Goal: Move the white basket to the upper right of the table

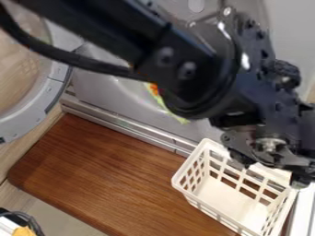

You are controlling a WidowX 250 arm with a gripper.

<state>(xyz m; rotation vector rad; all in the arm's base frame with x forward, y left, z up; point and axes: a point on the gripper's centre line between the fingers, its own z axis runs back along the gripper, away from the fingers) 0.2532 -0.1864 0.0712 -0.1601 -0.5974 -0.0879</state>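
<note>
One white basket (227, 196), 5 o'clock on one brown table (111, 175); one gripper (267, 161) at its 1 o'clock side, can't tell its state. One metal ledge (123, 125) blocks 12; one grey ring (18, 122), 9 o'clock.

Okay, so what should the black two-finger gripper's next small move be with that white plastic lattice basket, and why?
I'd probably settle the gripper slightly onto the basket's upper rim to secure a hold: it hangs right at that rim, any grip is unclear, and the basket sits at the lower right.
</note>
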